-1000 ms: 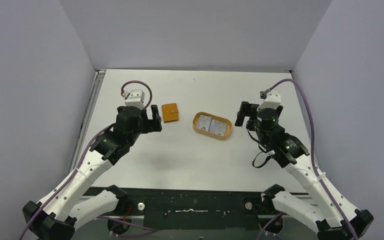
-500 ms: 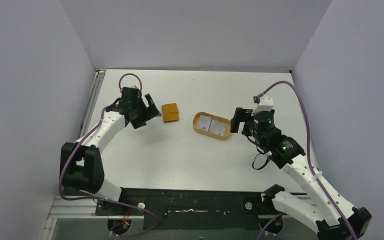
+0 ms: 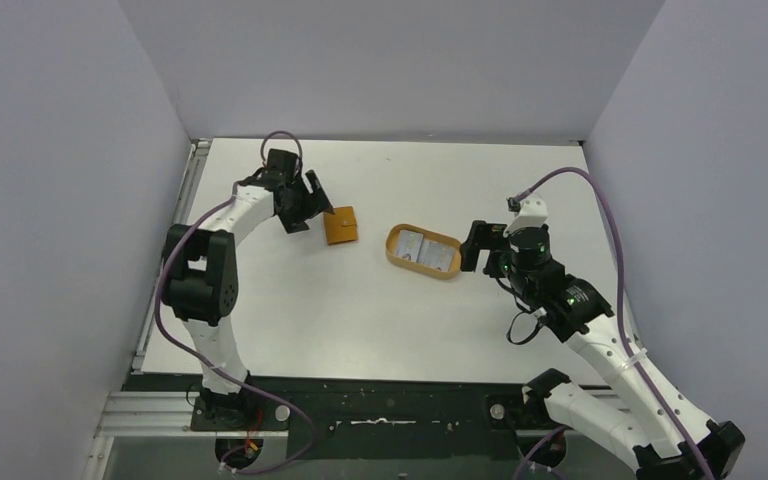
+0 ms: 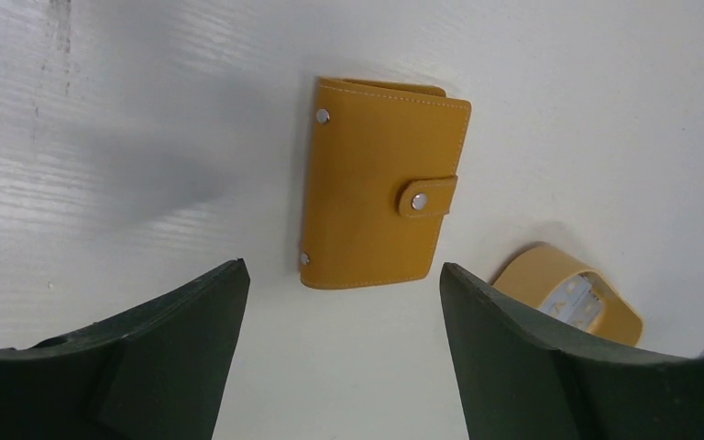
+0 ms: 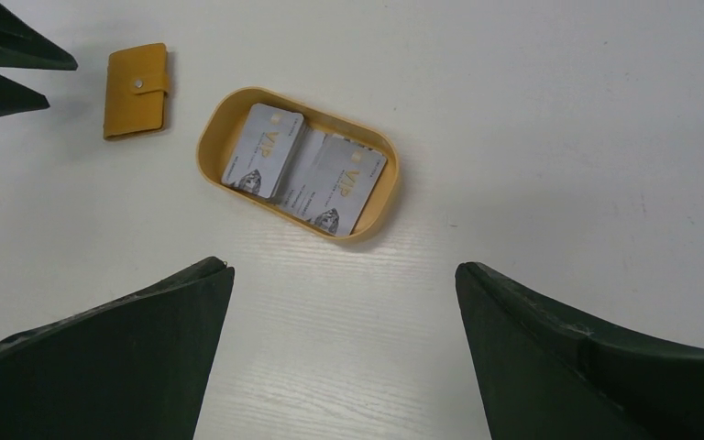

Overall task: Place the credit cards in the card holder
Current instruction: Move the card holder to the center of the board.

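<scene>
holder's inside hidden: card holder lies flat, snapped shut, on the table, just ahead of my left gripper, whose fingers are parted and grip nothing. tray partly cut off behind my left finger. credit cards in two stacks inside it, count unclear, print faint. right gripper spread wide, empty, beside the tray. holder's long axis runs away from my left fingers, tab toward the tray.

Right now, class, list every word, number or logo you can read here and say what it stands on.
"VIP": on the left credit card in the tray.
Other credit card: also "VIP".
Card holder: no text.
</scene>
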{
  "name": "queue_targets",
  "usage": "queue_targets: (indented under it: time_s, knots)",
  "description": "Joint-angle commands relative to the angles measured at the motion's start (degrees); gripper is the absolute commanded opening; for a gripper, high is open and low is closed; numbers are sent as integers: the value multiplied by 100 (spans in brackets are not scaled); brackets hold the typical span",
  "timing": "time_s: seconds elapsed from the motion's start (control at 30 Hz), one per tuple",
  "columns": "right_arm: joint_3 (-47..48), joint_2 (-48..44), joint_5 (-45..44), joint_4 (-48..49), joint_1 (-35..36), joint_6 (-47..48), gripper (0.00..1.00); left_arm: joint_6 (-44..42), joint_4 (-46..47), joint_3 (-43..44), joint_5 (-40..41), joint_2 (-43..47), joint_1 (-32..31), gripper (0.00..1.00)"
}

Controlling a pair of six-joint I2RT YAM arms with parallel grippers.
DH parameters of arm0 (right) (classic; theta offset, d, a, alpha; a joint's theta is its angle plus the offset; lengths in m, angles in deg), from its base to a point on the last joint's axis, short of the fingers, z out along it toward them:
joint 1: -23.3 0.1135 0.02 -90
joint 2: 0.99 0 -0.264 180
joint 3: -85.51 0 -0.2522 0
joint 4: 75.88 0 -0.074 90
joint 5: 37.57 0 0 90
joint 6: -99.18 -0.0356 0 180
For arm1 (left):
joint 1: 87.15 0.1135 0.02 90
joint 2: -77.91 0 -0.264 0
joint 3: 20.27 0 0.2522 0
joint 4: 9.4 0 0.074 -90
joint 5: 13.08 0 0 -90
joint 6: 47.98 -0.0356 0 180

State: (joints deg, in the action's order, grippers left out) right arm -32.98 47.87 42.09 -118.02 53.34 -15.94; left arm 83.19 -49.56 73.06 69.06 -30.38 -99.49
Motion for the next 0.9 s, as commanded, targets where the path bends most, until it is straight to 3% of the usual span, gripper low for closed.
queue_targets:
  time_s: [0.0,0.23,0.53,0.87]
  knots:
    - [-20,-131,-4,90,5,-2,98,-390,-255,643,265,-347,-79,74]
    - [-7,-102,28,88,4,6,98,-714,-588,1078,593,-772,-288,73]
    - [6,-131,-11,23,4,3,98,-1108,-965,1393,1053,-1220,-611,65]
    - [42,-105,-31,-48,8,16,98,-1272,-869,1049,1185,-1258,-853,43]
